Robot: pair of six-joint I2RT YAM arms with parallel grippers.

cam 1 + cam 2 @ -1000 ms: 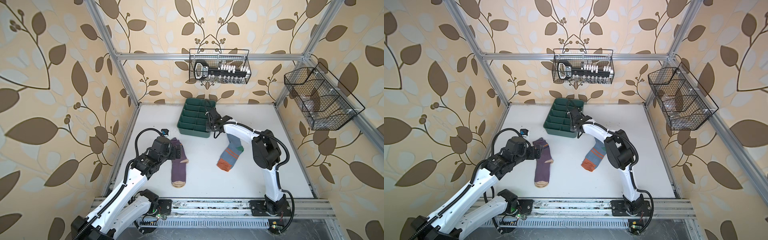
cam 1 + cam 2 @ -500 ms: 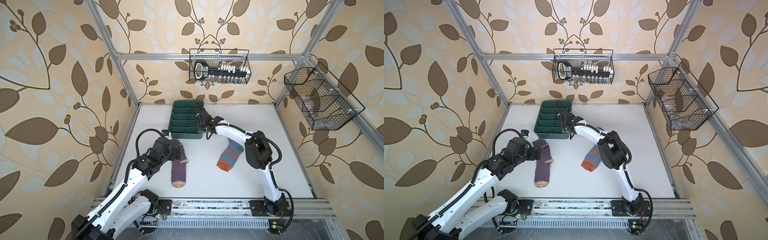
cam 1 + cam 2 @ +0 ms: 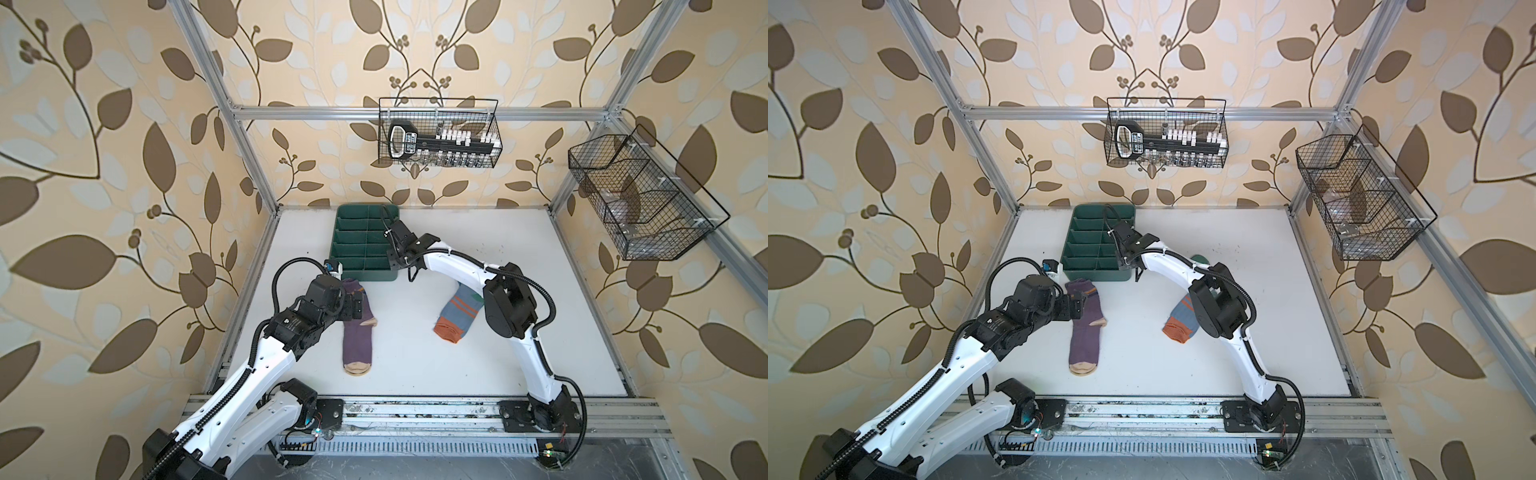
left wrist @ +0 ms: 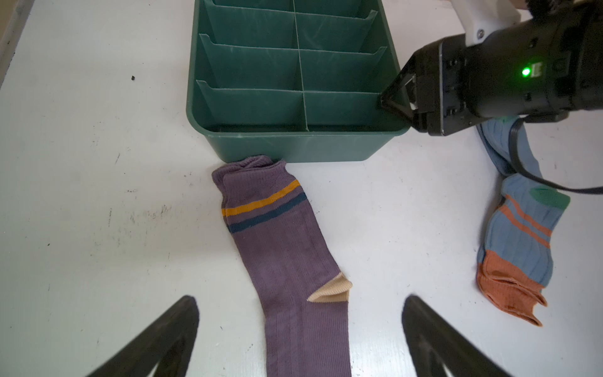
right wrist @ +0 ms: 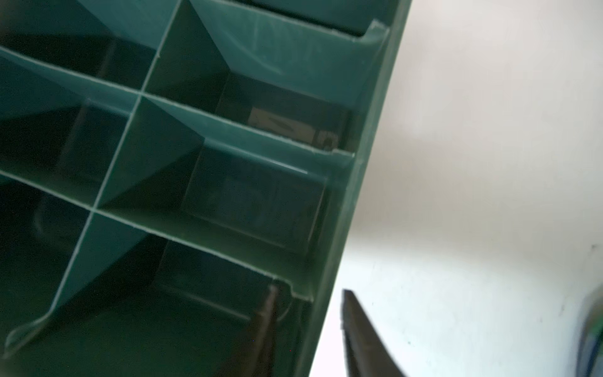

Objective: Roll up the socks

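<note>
Left tool [image 4: 300, 300] wide open, hovering over purple sock [image 4: 280, 244]; right tool [image 5: 310, 290] parted, straddling wall of green tray [image 4: 293, 145].

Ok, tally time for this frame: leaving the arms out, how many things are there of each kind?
Socks: 2 (purple sock, grey-blue sock)
Divider trays: 1 (green tray)
Wire baskets: 2 (back-wall basket, side-wall basket)
Total: 5

Tray [image 3: 361, 274] on table [image 3: 415, 365], back, left of ctr; L sock [image 3: 358, 332] just in front; R sock [image 3: 457, 316] further right, apart.
</note>
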